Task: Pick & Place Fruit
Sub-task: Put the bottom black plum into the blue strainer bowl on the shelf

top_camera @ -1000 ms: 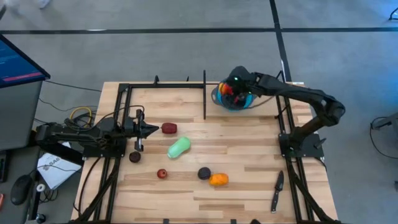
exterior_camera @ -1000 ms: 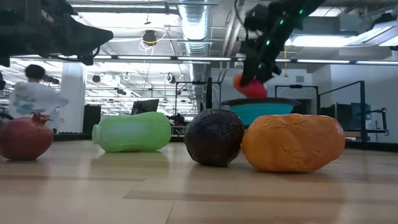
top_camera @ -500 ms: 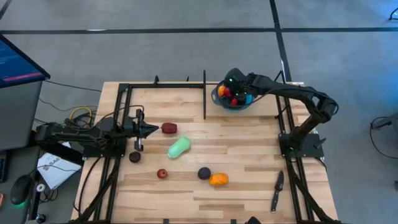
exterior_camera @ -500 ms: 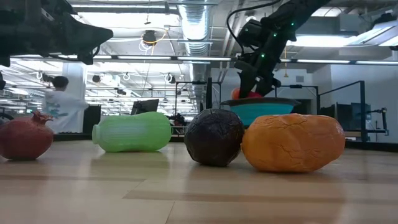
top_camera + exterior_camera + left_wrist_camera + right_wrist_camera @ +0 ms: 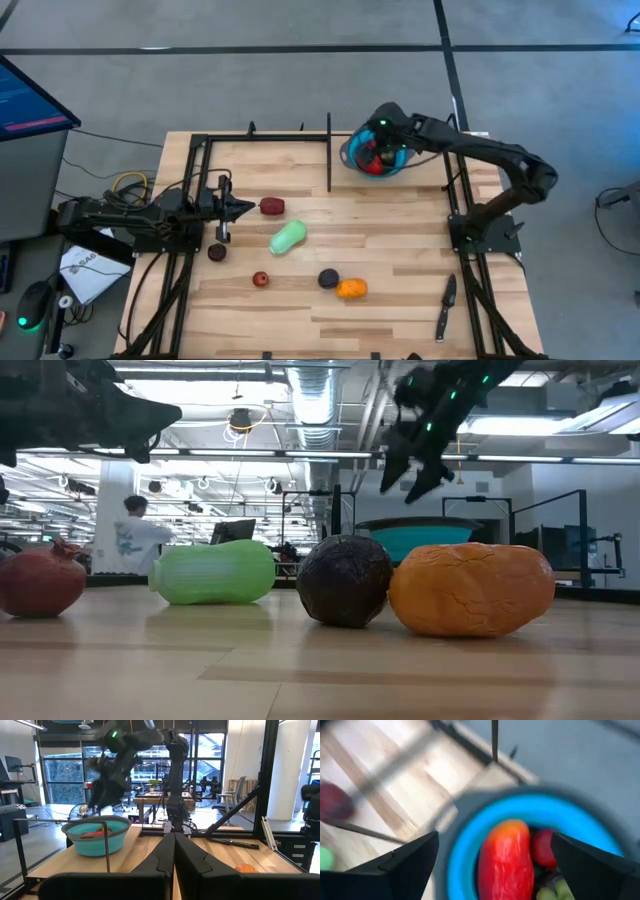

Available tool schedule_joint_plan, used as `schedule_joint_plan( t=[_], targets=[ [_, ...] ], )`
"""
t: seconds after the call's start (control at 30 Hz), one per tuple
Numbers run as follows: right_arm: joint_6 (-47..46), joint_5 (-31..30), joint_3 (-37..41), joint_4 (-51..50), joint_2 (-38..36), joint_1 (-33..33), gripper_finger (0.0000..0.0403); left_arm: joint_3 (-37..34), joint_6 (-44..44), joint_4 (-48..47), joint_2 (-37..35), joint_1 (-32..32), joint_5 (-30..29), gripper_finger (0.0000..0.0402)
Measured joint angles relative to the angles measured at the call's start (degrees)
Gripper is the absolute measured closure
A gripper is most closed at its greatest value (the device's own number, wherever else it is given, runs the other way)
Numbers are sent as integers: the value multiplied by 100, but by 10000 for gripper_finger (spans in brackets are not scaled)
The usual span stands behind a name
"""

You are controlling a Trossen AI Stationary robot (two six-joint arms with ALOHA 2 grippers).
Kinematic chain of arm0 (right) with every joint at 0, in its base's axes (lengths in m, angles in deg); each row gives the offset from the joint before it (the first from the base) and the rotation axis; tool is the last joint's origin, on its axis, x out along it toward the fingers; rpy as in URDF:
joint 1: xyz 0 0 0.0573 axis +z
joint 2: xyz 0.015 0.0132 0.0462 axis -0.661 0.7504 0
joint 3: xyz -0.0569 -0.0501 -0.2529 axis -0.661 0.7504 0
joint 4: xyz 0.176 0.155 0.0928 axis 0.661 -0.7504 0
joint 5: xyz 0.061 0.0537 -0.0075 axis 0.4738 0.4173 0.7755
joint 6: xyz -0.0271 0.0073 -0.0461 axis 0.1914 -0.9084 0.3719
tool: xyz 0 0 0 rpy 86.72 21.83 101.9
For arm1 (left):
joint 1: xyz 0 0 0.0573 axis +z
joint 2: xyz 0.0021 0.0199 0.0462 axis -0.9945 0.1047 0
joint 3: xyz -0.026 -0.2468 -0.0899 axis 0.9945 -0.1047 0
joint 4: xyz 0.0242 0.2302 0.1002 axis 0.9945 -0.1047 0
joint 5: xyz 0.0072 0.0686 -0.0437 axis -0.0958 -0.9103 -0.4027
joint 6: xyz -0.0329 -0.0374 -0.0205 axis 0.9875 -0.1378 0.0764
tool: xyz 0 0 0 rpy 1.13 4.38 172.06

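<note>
My right gripper (image 5: 378, 142) hangs open and empty above the round blue bowl (image 5: 347, 157), its fingers spread wide in the low view (image 5: 412, 478). The red pepper (image 5: 507, 860) lies in the bowl beside a small red piece (image 5: 542, 847) and a green one. On the table rest the pale green oblong (image 5: 287, 237), a maroon piece (image 5: 271, 206), a dark one (image 5: 217, 252), a small red one (image 5: 260, 279), the dark purple one (image 5: 328, 278) and the orange one (image 5: 351, 289). My left gripper (image 5: 245, 208) waits shut near the maroon piece.
A black knife (image 5: 445, 306) lies near the table's right near corner. Black frame rails run along the left, right and far sides, and an upright black rod (image 5: 329, 150) stands just left of the bowl. A person moves in the room beyond the table (image 5: 135, 535).
My right gripper went down into the bowl with the red pepper, opened and let it go, then rose again above the bowl. The pepper now lies in the bowl.
</note>
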Motion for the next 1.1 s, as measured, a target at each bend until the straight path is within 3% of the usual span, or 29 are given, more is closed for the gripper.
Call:
schedule_joint_plan(
  t=[0.17, 0.33, 0.5, 0.67, 0.87, 1.1],
  targets=[
    [191, -475, 0, 273, -712, 728, 42, -2, 0, 13, 0, 1, 0, 399],
    [462, -968, -2, 459, -1051, 2106, 59, -1, 0, 43, 0, 1, 0, 399],
    [335, -1045, -2, 508, -784, 3570, 74, -2, 0, 50, 0, 0, 0, 399],
    [-768, -1041, 0, 762, 17, 4607, 82, -2, -1, 73, 0, 1, 0, 399],
    [-1223, -623, -79, 1420, 1194, 4982, 70, -2, -2, 94, 0, 1, 0, 399],
    [-1171, 453, -608, 1306, 2278, 4808, 10, -2, -1, 99, 0, 0, 0, 399]
  ],
)
